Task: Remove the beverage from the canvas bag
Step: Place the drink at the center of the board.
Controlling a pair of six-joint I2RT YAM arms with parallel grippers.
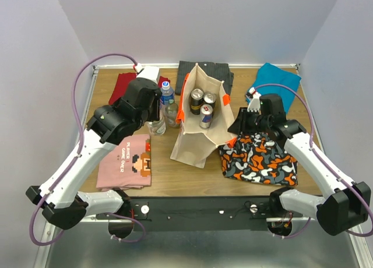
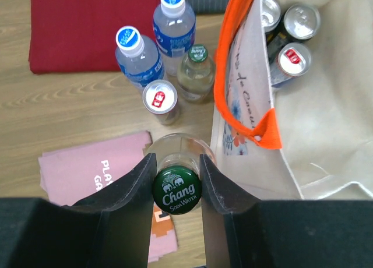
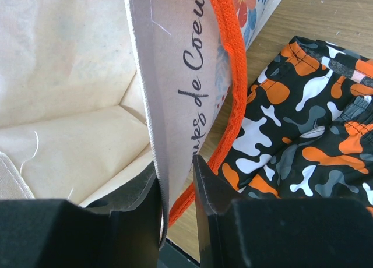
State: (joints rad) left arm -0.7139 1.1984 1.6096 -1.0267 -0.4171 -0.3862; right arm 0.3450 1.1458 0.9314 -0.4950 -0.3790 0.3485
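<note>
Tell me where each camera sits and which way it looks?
Top external: above and behind, looking down at the table; left arm and right arm show.
Left wrist: on its arm, looking down past the left hand, shut on a green-capped bottle.
Right wrist: on its arm, facing the canvas bag, whose wall is between the right hand's parted fingers.
Shared: top and left wrist both show the cans in the bag.

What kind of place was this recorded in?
Probably a lab robot cell, not a home: a wooden table boxed in by plain white walls, a left arm and right arm bolted at its near edge, and staged props: a canvas bag, bottles and folded clothes.
</note>
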